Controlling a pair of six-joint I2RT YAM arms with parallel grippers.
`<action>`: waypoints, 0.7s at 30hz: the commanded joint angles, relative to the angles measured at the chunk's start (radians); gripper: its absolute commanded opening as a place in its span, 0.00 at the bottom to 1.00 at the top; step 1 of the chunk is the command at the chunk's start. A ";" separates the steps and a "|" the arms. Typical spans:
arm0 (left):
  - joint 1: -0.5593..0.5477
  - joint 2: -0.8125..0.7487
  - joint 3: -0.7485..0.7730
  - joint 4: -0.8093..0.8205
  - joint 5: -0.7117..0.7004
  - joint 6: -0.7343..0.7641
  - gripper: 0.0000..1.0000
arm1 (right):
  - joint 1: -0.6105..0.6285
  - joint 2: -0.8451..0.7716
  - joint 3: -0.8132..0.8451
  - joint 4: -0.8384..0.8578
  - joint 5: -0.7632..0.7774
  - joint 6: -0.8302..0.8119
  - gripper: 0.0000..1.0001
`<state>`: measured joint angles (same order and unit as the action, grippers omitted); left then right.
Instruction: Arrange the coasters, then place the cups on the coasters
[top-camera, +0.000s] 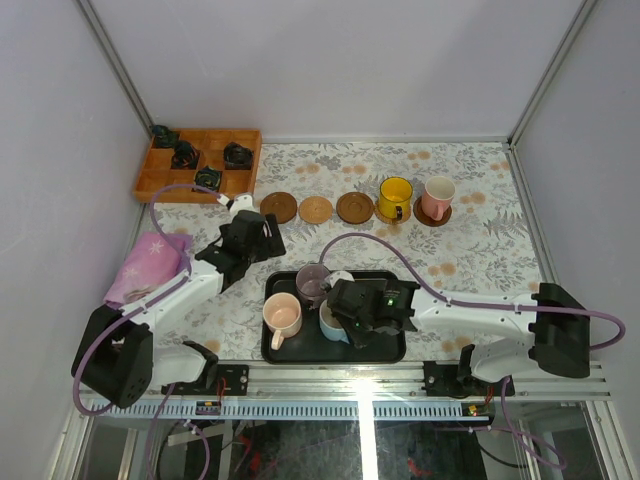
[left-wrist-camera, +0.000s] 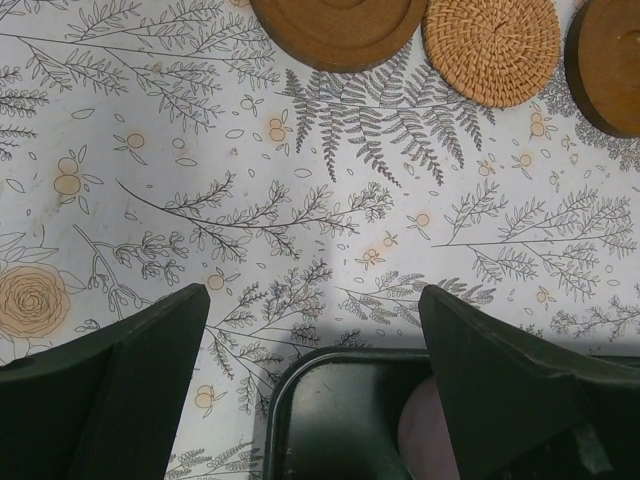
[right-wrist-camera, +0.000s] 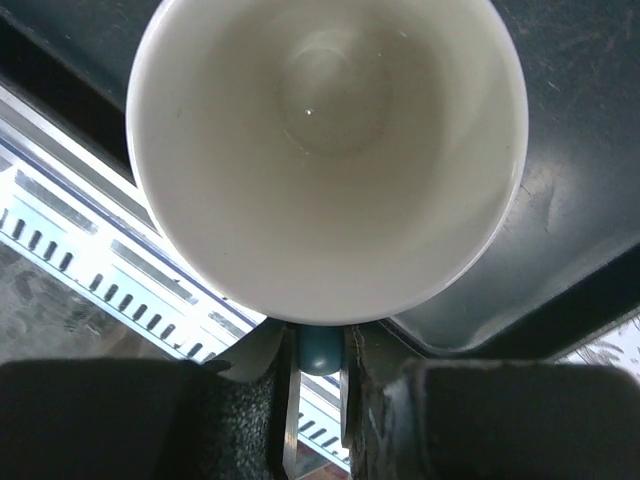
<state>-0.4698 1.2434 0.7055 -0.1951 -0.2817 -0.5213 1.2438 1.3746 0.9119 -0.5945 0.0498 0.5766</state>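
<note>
While two cups (top-camera: 396, 198) sit on far-right coasters (top-camera: 445, 218), my right gripper (right-wrist-camera: 318, 380) pinches the light blue cup (right-wrist-camera: 325, 150) by its handle, left gripper (left-wrist-camera: 315, 300) wide.

No writing, brand, number or sign can be read in any view. The tablecloth (left-wrist-camera: 300, 250) bears only printed ferns and flowers, and the light blue cup (right-wrist-camera: 320, 150), the woven coaster (left-wrist-camera: 490, 45) and the black tray (right-wrist-camera: 570, 120) show plain surfaces. The pink cloth (top-camera: 150, 262) carries pale marks, perhaps a flower print rather than letters; they are too small to tell.
</note>
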 joint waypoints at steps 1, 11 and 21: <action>-0.010 -0.027 0.000 -0.014 -0.038 0.003 0.86 | 0.017 -0.086 0.062 -0.107 0.118 0.041 0.00; -0.013 -0.039 0.001 -0.015 -0.065 0.006 0.86 | -0.030 -0.129 0.206 -0.209 0.505 0.071 0.00; -0.012 -0.031 0.022 -0.024 -0.098 0.023 0.86 | -0.366 0.031 0.339 0.094 0.435 -0.164 0.00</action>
<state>-0.4774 1.2213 0.7055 -0.2173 -0.3370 -0.5186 0.9707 1.3384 1.1259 -0.6884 0.4343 0.5320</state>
